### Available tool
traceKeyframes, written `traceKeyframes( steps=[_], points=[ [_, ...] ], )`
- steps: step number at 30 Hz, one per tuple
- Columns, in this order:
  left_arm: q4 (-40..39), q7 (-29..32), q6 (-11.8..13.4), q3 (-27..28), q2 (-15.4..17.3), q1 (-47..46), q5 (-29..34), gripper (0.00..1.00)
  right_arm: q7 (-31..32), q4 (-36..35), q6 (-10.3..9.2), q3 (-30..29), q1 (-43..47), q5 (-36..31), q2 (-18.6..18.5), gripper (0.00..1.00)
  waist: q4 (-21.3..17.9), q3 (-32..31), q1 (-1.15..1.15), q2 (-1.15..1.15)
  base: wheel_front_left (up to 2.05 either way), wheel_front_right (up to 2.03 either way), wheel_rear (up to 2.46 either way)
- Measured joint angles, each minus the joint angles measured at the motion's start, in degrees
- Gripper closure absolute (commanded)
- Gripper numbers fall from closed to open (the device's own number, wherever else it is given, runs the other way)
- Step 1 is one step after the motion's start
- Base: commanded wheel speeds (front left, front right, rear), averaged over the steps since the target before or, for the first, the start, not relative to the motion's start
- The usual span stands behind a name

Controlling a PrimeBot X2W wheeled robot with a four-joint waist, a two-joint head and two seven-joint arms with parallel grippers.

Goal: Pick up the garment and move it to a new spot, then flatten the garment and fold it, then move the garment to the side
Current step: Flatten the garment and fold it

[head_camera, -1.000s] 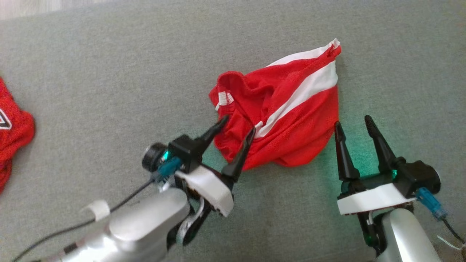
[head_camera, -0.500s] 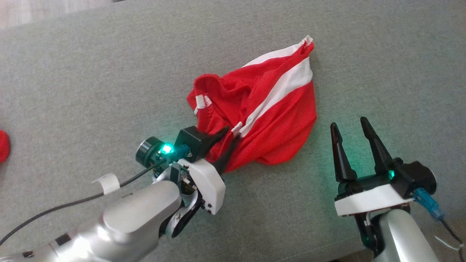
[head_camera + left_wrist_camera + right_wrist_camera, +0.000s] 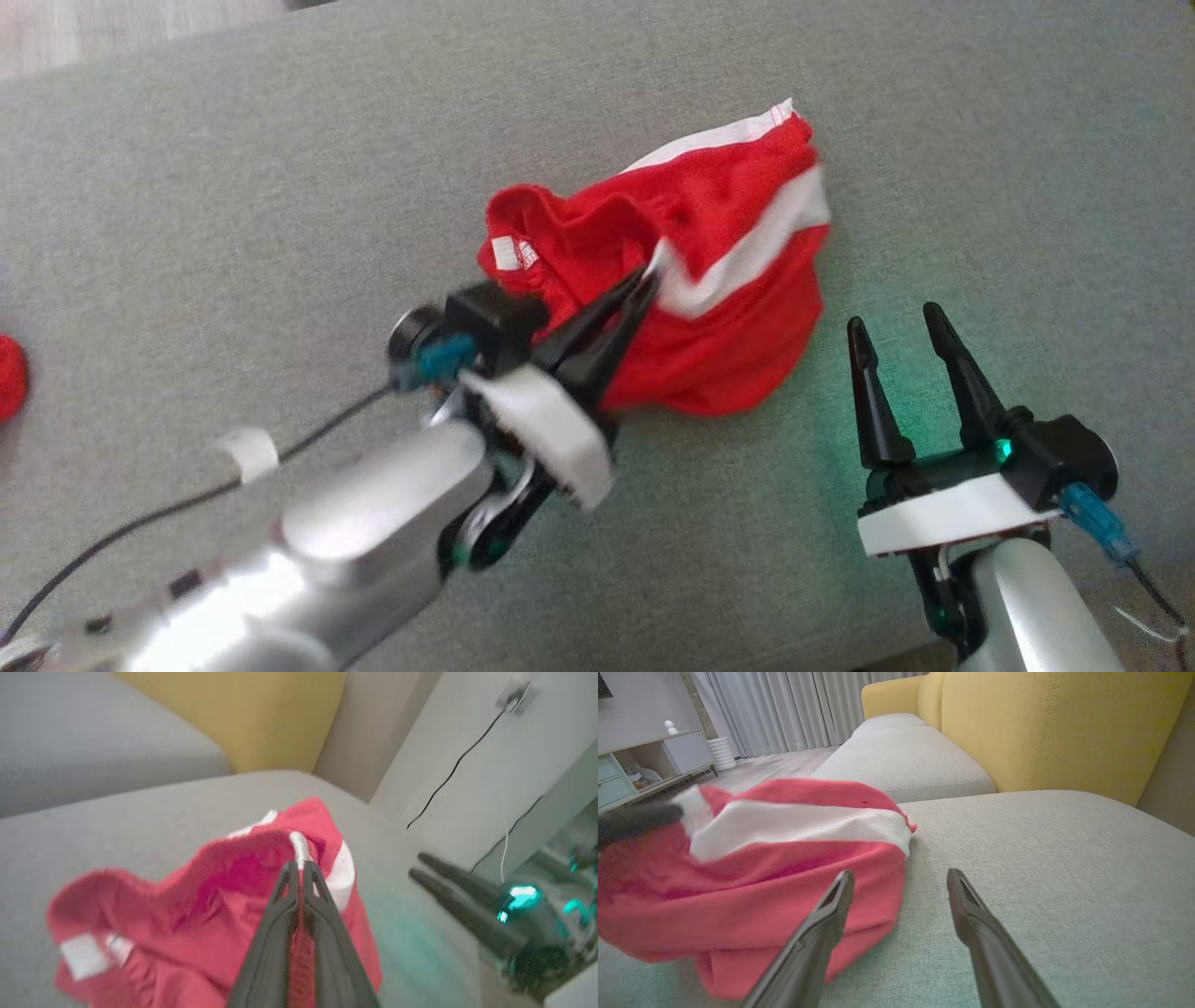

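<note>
Your left tool (image 3: 651, 273) is pinched tight on the red garment (image 3: 738, 364), gripping a fold at its white stripe, with that fold lifted off the grey sofa cushion (image 3: 233, 187). The rest of the garment lies bunched around the cushion's middle, waistband toward the left side. Your right tool (image 3: 892, 315) hovers with its fingers spread apart, empty, just beside the garment's right edge, toward the cushion's near edge.

Nothing here can be read: the white tag (image 3: 509, 253) at the waistband of the garment (image 3: 738, 317) is too blurred.
</note>
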Motion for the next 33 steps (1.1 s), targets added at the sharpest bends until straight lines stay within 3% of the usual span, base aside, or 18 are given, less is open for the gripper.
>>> traceKeyframes(
  steps=[12,15,18,21,27,28,31,33],
  points=[
    [0.33,-1.79,-9.84,9.91,-13.04,-20.86,-4.88,1.00,0.00,0.43,0.00,1.04,-0.07,2.12,0.00,0.00,-0.38,-2.23,0.00,0.00,0.00,0.00,0.00],
    [2.07,-3.20,-11.01,11.78,-15.43,-25.30,-5.24,1.00,0.00,0.37,0.00,0.41,0.00,3.04,0.00,0.00,-0.39,-3.01,-0.01,0.00,0.00,0.00,0.00],
    [2.47,-4.12,-11.69,14.19,-15.82,-27.89,-6.64,1.00,0.00,0.22,0.00,-0.55,0.02,3.41,-0.01,0.00,0.38,-3.32,0.00,0.00,0.00,0.00,0.00],
    [1.65,-3.99,-11.99,16.31,-13.97,-26.15,-10.53,1.00,0.00,-0.43,0.00,-2.15,0.08,3.43,-0.02,0.00,1.86,-3.39,-0.01,0.00,0.00,0.00,0.00],
    [-1.91,-2.80,-9.77,15.61,-1.03,-7.39,-14.80,1.00,0.00,-0.55,0.00,-3.45,1.49,3.21,0.00,0.00,5.73,-2.87,-0.01,0.00,0.00,0.00,0.00],
    [-1.91,-2.80,-9.77,15.61,-1.03,-7.39,-14.80,1.00,0.00,-0.55,0.00,-3.45,1.49,3.21,0.00,0.00,5.73,-2.87,-0.01,0.00,0.00,0.00,0.00],
    [-2.38,-4.47,-8.94,13.60,4.19,2.59,-14.84,1.00,0.00,-1.47,0.00,-4.98,3.21,2.94,0.00,0.00,7.29,-1.78,-0.01,0.00,0.00,0.00,0.00],
    [-2.46,-6.08,-8.51,13.50,5.46,7.21,-14.79,1.00,0.00,-2.26,0.00,-5.72,3.93,2.92,0.02,0.00,8.25,-0.91,0.00,0.00,0.00,0.00,0.00]
  ],
)
